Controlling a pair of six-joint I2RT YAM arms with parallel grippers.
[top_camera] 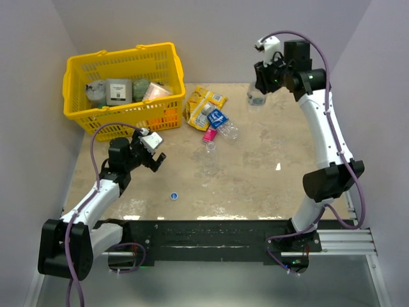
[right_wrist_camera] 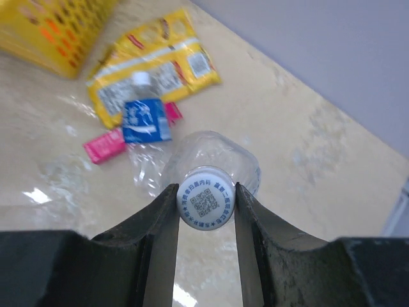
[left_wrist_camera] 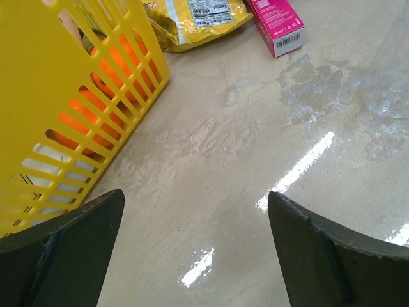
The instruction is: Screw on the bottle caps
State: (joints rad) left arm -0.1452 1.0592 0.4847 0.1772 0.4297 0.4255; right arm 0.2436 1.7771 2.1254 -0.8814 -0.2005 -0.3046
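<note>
Robot lab test cell. Plain grey walls (top_camera: 211, 38) box in beige table (top_camera: 255, 173) on three sides. Left arm (top_camera: 96, 198) and right arm (top_camera: 326, 134) bolted to black rail (top_camera: 211, 240) at 6 o'clock, on aluminium frame (top_camera: 345, 242). Purple cables (top_camera: 328, 70) run loose. Staged props: yellow basket (top_camera: 121, 64) at 10 o'clock, snack packets (top_camera: 204, 102) near 12.

Left fingers (left_wrist_camera: 64, 256) apart, right fingers (right_wrist_camera: 156, 246) clamped

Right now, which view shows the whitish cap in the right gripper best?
Right wrist: the right gripper pinches the whitish cap, print readable. Top external hides it behind the gripper; left wrist misses it.
</note>
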